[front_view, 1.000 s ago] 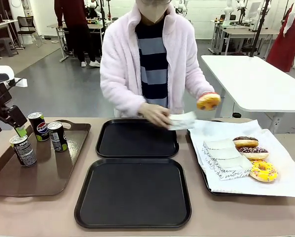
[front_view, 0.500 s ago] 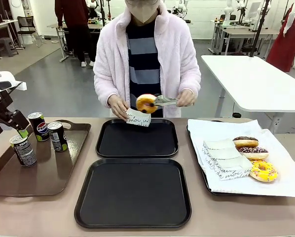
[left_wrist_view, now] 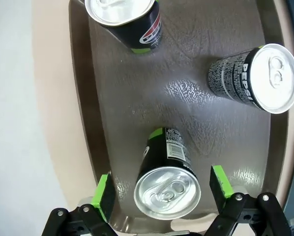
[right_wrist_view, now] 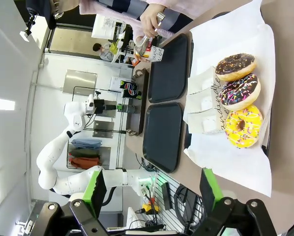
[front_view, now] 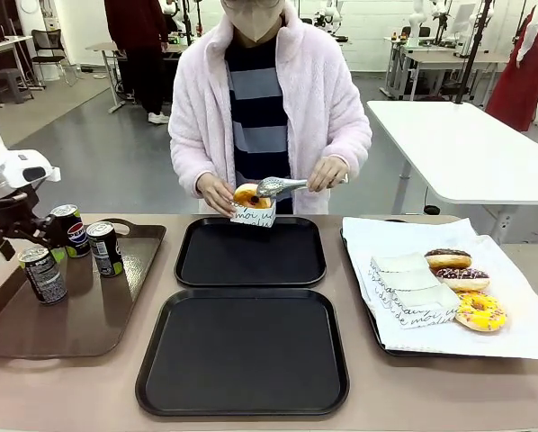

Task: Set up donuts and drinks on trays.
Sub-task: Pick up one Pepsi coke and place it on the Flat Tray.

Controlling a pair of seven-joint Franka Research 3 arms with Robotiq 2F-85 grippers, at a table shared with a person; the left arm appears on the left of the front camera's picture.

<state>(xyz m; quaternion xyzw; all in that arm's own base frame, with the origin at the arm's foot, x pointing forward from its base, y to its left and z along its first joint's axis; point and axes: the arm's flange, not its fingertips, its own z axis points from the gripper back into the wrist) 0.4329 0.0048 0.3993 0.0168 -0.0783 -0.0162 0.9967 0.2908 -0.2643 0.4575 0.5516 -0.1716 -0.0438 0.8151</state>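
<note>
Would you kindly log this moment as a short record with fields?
Left tool: open, fingers either side of a can on the brown tray
Right tool: open, holding nothing
Person: tongs hold a donut at a sleeve, above the far black tray
Near black tray: not yet loaded
Paper-lined tray: three donuts, spare sleeves

Black trays lying bare; cans and the person's hands crowding the left and far sides.
Flat unblocked room is showing across near black tray (front_view: 242, 351) and far black tray (front_view: 249, 252), but person's hands (front_view: 217, 193) with sleeved donut (front_view: 251, 205) and tongs (front_view: 282, 186) are hanging over the far rim. Three cans (front_view: 104, 248) are standing close together at brown tray's (front_view: 80, 328) far end, its near half lying free. The left gripper (left_wrist_view: 162, 188) jaws are straddling one can (left_wrist_view: 169, 147), spread apart, gaps showing both sides. Loose donuts (front_view: 467, 279) and paper sleeves (front_view: 408, 288) are filling much of the paper-lined tray (front_view: 380, 345).
</note>
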